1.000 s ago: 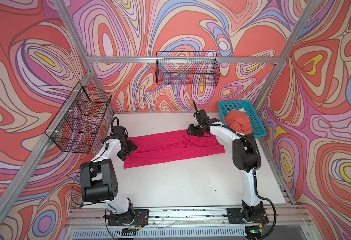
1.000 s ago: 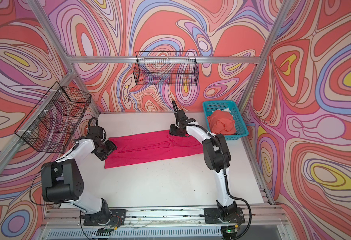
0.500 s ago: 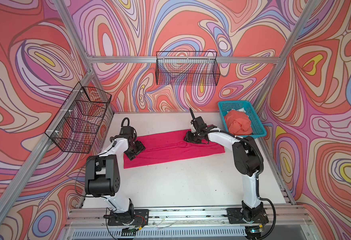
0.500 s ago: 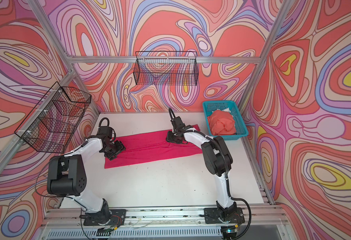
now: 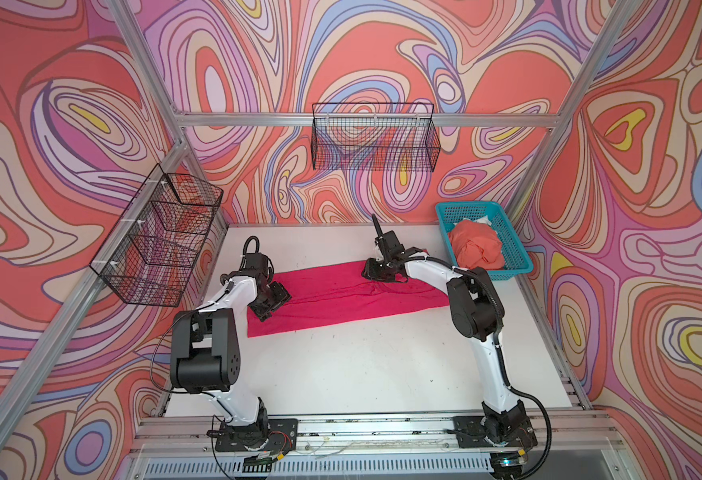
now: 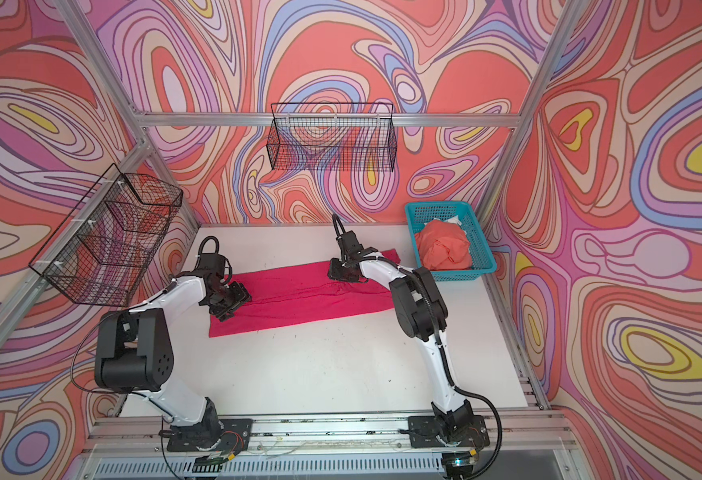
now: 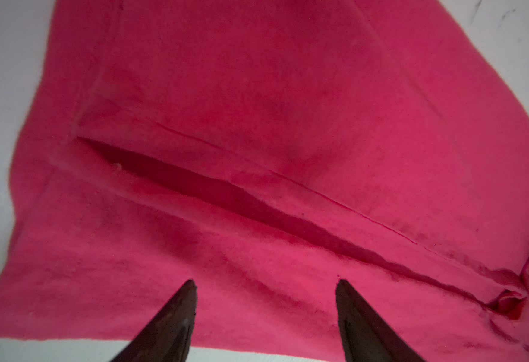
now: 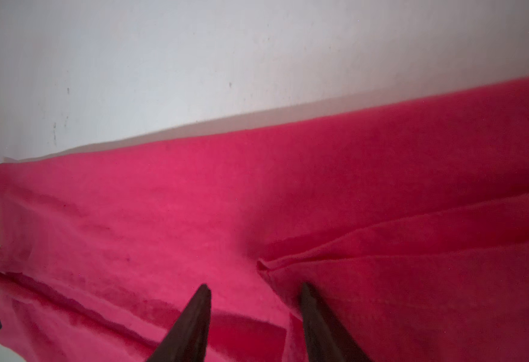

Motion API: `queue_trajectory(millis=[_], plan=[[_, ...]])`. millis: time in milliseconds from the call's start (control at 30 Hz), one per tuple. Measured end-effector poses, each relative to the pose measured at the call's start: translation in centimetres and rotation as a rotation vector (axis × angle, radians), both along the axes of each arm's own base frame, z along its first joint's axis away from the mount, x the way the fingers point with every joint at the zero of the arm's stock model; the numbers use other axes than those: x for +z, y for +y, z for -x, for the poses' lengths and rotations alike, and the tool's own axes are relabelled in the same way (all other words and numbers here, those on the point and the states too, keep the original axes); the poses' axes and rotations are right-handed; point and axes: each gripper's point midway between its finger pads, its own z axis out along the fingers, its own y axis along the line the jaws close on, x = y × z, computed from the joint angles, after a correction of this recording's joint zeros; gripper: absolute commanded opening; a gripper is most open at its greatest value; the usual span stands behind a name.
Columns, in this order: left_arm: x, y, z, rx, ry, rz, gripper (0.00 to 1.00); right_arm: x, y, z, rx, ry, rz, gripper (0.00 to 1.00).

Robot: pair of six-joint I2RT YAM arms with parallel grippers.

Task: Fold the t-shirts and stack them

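Within the last second both hands moved inward over the magenta-pink cloth t-shirt (image 5: 341, 299), which lies on the white bench (image 5: 361, 365) as a long folded strip. I judge the crosswise fold comes next. The left hand (image 7: 264, 282) stands wide open above the strip's left end, holding nothing. The right hand (image 8: 253, 286) is about half open beside a loose flap, also empty. The crumpled coral-orange t-shirt (image 5: 476, 249) waits in the teal plastic mesh basket (image 5: 523, 266).
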Motion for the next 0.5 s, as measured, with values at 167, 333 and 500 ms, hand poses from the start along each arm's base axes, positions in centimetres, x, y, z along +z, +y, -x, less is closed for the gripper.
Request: queue_trajectory(millis=[167,333,500], plan=[[-0.5,0.0,0.1,0.0,0.015,0.001,0.73,0.5,-0.1,-1.5,-0.016,-0.031,-0.004,0.5],[-0.5,0.0,0.1,-0.004,0.016,0.0,0.73,0.7,-0.3,-2.5,-0.024,-0.05,-0.004,0.51],[-0.5,-0.1,0.1,-0.009,0.016,0.001,0.73,1.1,-0.7,-2.8,-0.029,-0.065,0.01,0.52]])
